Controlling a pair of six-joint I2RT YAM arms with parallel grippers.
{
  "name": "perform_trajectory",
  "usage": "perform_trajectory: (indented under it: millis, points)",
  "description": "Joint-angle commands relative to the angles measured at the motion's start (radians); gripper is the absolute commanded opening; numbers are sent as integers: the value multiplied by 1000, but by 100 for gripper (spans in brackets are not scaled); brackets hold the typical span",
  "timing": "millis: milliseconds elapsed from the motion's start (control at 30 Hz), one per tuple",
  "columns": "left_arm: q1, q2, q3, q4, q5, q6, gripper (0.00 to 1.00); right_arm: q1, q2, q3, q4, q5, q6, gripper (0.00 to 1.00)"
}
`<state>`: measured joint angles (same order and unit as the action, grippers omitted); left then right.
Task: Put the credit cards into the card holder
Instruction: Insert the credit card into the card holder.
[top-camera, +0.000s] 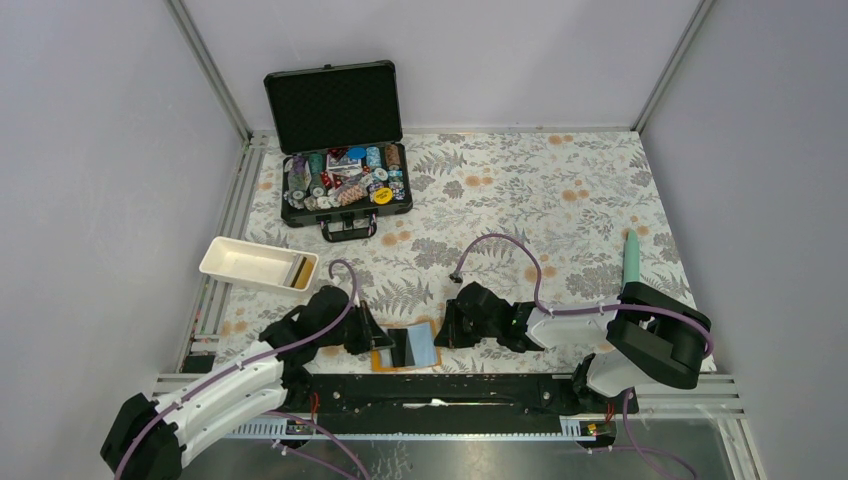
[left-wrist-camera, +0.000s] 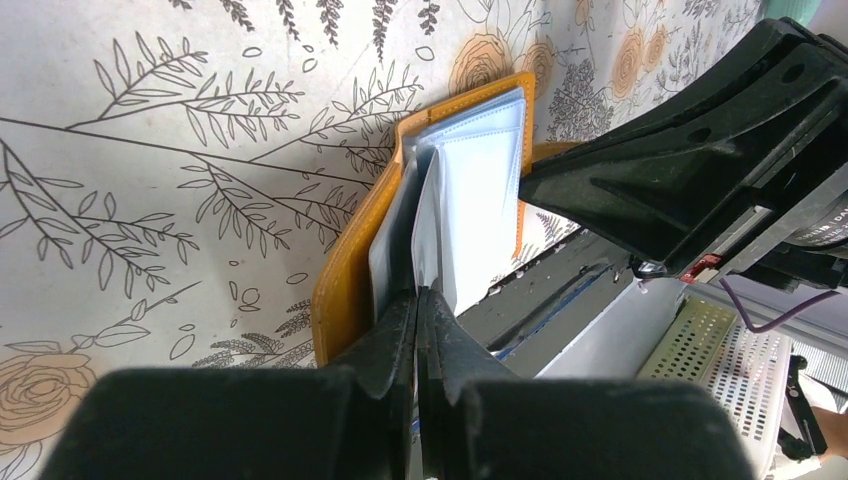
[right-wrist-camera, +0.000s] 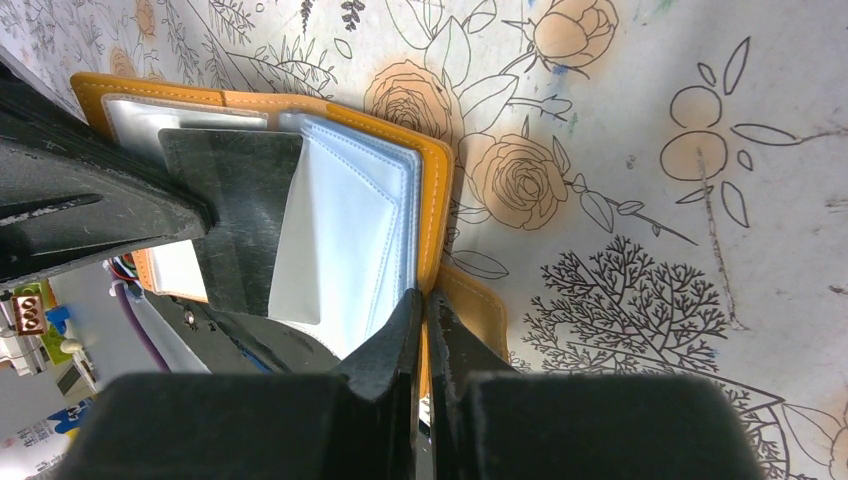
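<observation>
Left gripper (left-wrist-camera: 418, 298) on dark card, right gripper (right-wrist-camera: 422, 300) on card holder (right-wrist-camera: 437, 190) edge

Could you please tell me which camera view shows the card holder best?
The right wrist view: the card holder lies open and close, its orange rim and pale sleeves plain. The left wrist view shows it steeply, from one end; the top view shows it only small.
</observation>
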<state>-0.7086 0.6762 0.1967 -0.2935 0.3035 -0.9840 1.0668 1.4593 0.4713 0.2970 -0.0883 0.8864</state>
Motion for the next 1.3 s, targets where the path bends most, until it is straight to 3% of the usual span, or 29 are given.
perform_trajectory:
  millis: [0,733,967,1267]
  points:
    - [11,-13,13,-48,5,22,0,6,37,-7,-105,76,-32,0]
    - [14,78,-27,107,91,2,0,5,44,14,-123,78,-39,0]
    - [22,19,-35,29,76,16,0,5,46,14,-125,82,-41,0]
    - [26,35,-58,100,108,-5,0,7,49,16,-128,77,-42,0]
